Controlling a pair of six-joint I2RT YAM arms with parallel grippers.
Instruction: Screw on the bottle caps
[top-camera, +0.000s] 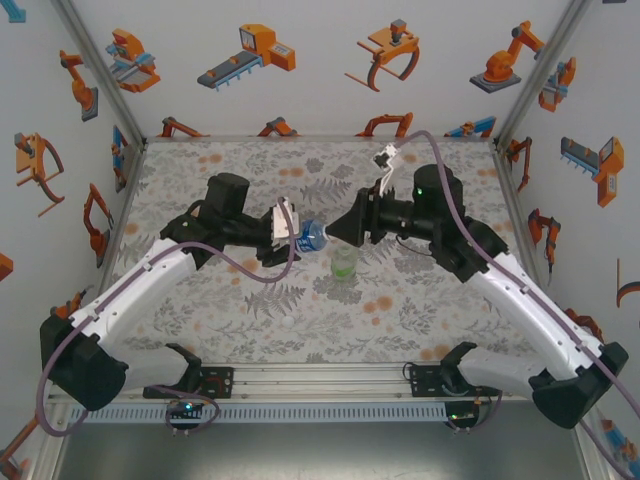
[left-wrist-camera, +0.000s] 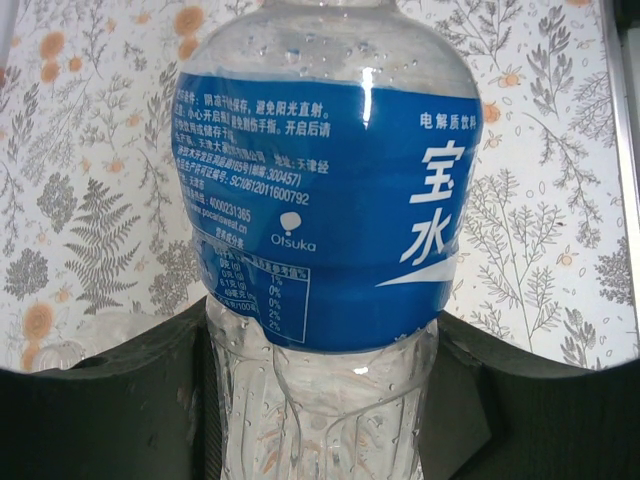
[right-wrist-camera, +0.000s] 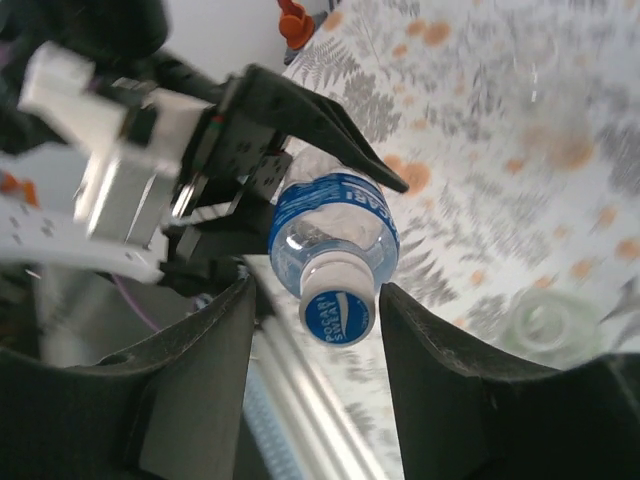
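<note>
Inside a white-walled enclosure printed with orange robot drawings, over a counter (top-camera: 200, 330) covered in a grey fern-and-orange-flower pattern, a small white round plastic screw cap (right-wrist-camera: 337, 305) with a blue top and white lettering sat on the neck of a transparent plastic bottle with a blue label (left-wrist-camera: 320, 210). The bottle was held lying on its side above the counter, neck pointing toward the right arm. The left gripper (top-camera: 292, 233) was clamped around the bottle's lower body, below the label. The right gripper (right-wrist-camera: 318, 300) faced the cap end-on with its jaws parted. One finger stood clear of the cap and the other just beside it, so nothing was being squeezed. Whether the cap was fully tight could not be told. To turn it well, the right gripper would probably need to centre itself so both fingers met the cap's rim evenly, close firmly, and rotate about the bottle's axis. The left grip would need to stay hard enough that the wet-looking, thin-walled bottle neither spun nor buckled. An off-centre pinch would likely slip or cross-thread the cap. A green-tinted transparent plastic bottle (top-camera: 344, 262) stood upright on the counter directly below this meeting point, close enough to be knocked if either arm dipped.
</note>
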